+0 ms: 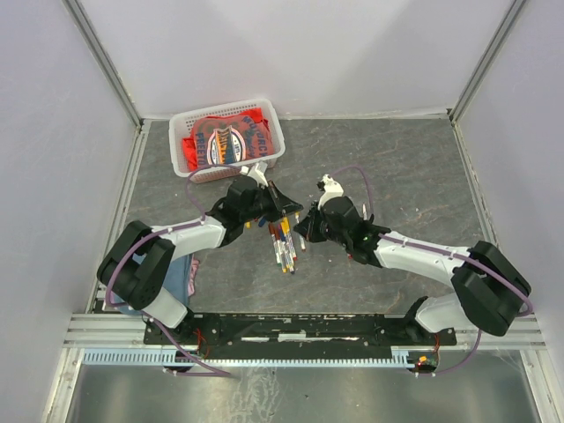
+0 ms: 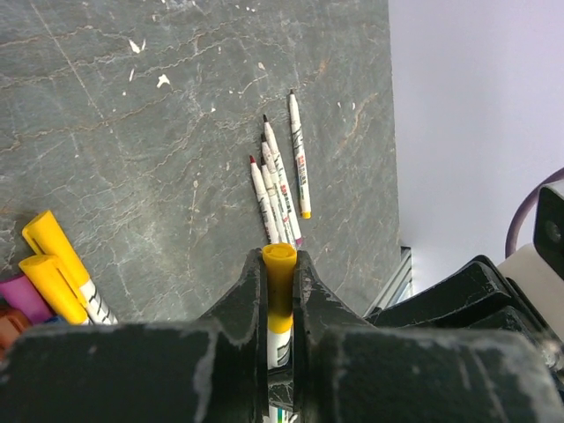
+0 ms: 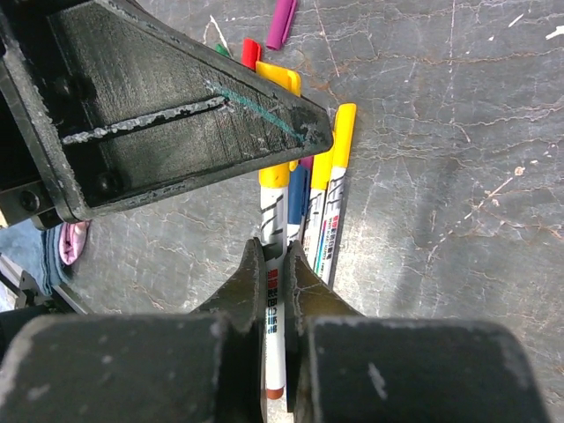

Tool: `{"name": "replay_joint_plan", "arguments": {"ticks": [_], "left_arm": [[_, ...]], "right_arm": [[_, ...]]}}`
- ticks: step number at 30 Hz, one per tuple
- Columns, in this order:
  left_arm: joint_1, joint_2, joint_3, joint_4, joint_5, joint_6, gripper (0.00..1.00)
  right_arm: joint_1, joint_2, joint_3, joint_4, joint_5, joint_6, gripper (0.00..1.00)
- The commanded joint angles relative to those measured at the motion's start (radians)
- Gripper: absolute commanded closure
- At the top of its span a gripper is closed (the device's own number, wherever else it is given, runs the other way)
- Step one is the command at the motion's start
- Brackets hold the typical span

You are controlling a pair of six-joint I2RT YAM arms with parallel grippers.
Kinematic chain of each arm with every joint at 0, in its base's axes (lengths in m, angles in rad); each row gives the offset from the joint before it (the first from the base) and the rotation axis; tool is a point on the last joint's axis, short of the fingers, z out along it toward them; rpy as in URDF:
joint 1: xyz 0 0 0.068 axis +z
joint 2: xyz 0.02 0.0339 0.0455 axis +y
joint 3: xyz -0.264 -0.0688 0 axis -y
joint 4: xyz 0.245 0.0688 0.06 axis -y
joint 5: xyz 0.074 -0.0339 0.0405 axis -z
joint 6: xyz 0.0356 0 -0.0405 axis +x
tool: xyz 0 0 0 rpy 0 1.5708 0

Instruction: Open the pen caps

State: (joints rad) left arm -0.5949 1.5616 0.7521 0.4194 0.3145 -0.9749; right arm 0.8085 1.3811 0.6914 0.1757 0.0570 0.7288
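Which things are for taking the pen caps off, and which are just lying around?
For the job: gripped yellow plastic cap, its thin white pen barrel, capped pens waiting, uncapped pens already done.
Just lying about: white plastic basket, red printed cloth, blue cloth.

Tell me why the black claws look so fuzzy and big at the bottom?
Left wrist view: the left claw sits right by the lens, so it blurs, while the loose pens look sharp. Right wrist view: same with the right claw. Top view: even light, soft shadows.
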Motion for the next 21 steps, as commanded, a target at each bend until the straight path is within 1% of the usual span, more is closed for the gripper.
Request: {"name": "replay_joint_plan", "arguments": {"ticks": [1,6,8,13,15,21], "left_arm": [[0.009,0.003,0.018,-0.004,-0.048,-0.053,0.97],[0.009,0.039,0.081,-0.154,-0.214,-0.002,0.97],[0.009,0.052,0.090,-0.190,-0.266,0.006,0.97],[0.009,0.093,0.120,-0.240,-0.299,0.001,0.97],[0.008,0.095,0.150,-0.287,-0.310,0.012,0.97],[0.007,0.041,0.223,-0.441,-0.406,0.103,0.97]], "right_arm": [[-0.006,0.018,0.017,-0.063,0.041,-0.065,0.99],[-0.005,0.025,0.020,-0.142,0.105,-0.110,0.99],[0.003,0.019,0.014,-0.164,0.144,-0.124,0.99],[0.039,0.018,0.026,-0.216,0.198,-0.155,0.99],[0.061,0.013,0.037,-0.251,0.225,-0.160,0.99],[0.110,-0.030,0.062,-0.327,0.275,-0.150,0.99]]}}
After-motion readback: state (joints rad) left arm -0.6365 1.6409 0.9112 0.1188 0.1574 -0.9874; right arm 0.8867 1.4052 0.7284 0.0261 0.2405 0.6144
